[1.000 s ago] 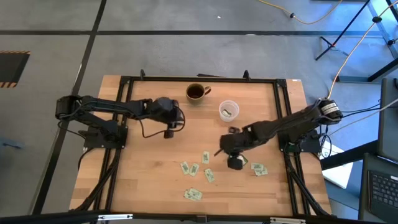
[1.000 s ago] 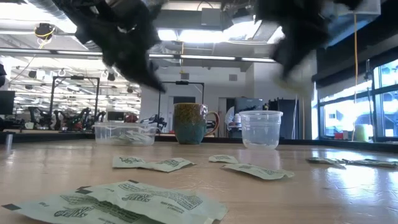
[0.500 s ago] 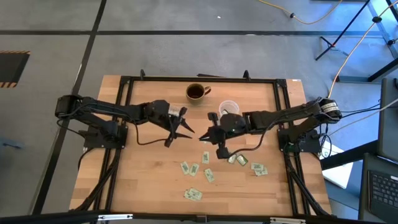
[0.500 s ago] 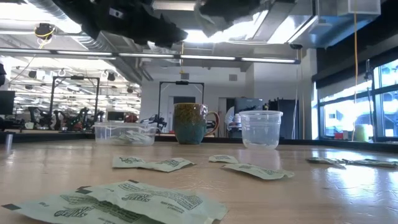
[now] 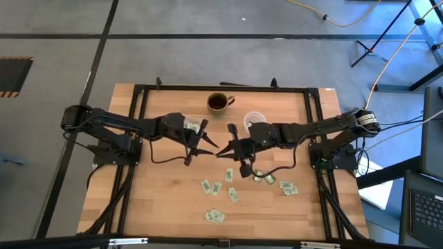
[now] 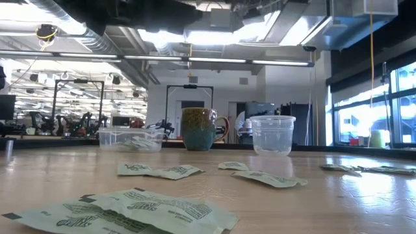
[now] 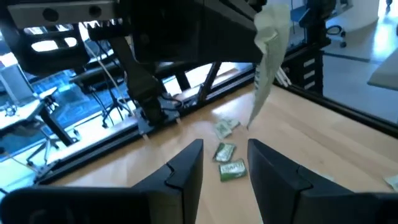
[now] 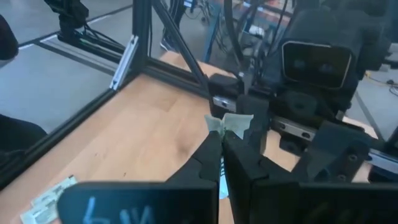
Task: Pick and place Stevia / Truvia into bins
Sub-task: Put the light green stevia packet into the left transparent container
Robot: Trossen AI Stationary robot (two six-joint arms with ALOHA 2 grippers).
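Observation:
My right gripper [image 5: 223,152] hovers over the table's middle, pointing left, and is shut on one pale green sachet [image 8: 230,123]. The sachet also shows in the left wrist view [image 7: 264,68]. My left gripper [image 5: 205,149] faces it from the left, open and empty, its fingers [image 7: 186,168] spread a short way from the sachet. Several more sachets [image 5: 216,188] lie flat on the wood. The clear round cup [image 5: 255,122] and the clear tub [image 6: 130,138], which holds sachets, stand at the far side. My right gripper pinches the sachet between its two fingertips [image 8: 211,146], at one end of the sachet [image 8: 225,127]. The fingers come about level from the table's right side. The sachet is bent, its free length hangs down [image 7: 256,99], and it is clear of the table.
A dark mug [image 5: 219,102] with a handle stands at the far edge between tub and cup. Loose sachets lie near the right arm [image 5: 287,187] and toward the near edge [image 5: 214,216]. A black frame [image 5: 138,90] rims the table.
My right gripper has risen from the sachets at the table's right and gone toward the table's left and middle, turning level, with one sachet lifted clear. My left gripper has swung toward the table's right and now points at the right gripper.

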